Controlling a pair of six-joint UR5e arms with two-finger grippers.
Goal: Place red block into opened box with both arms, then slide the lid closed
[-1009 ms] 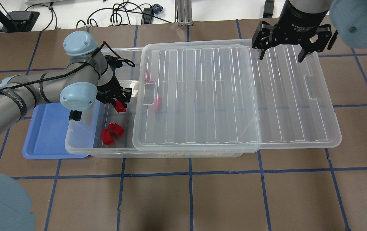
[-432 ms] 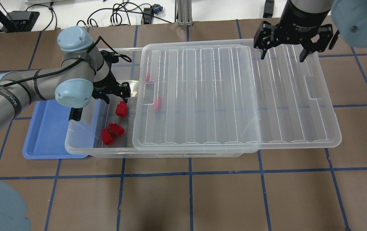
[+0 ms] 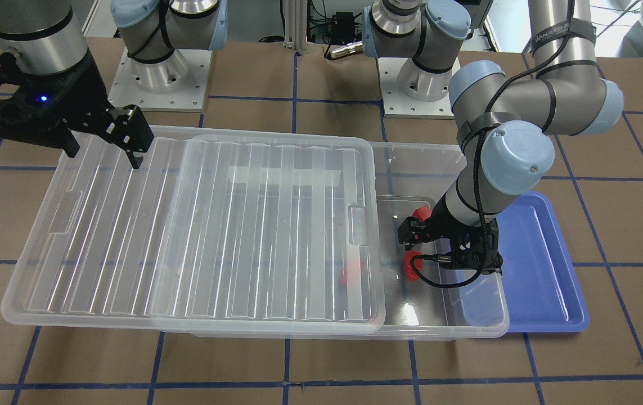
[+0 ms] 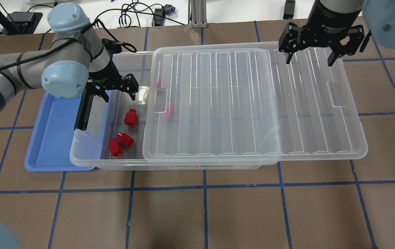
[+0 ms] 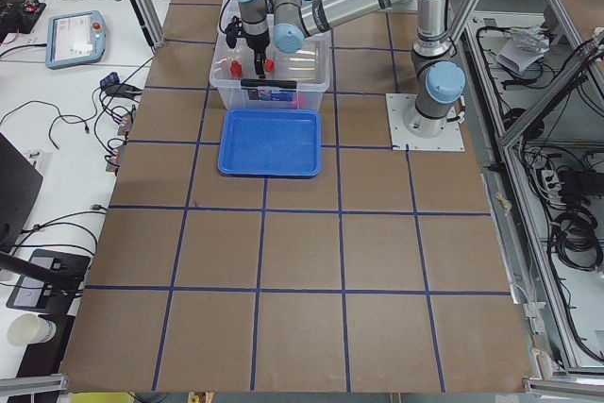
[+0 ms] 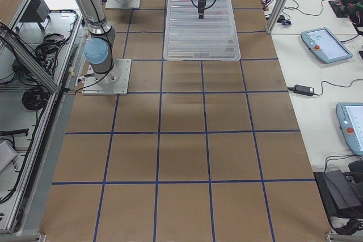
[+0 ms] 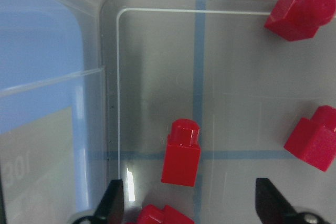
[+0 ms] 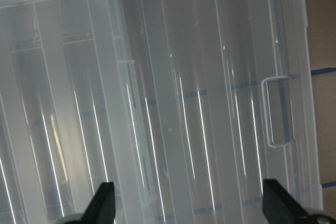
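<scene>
L gripper [image 4: 119,94] has lifted off red block [image 4: 130,117], jaws wide & empty, block now on box [image 4: 80,154] floor at open left end w/ others; R gripper [image 4: 309,61], also wide, hangs over far-right corner of lid [image 4: 252,103], slide-shut still to do.

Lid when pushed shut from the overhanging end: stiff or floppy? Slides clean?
Probably light and somewhat flexible: the lid is a thin clear sheet, though its crosswise ribs should stiffen it. Likely slides easily, smooth plastic on the box rim. An off-centre push might skew it, since a large part overhangs.
</scene>
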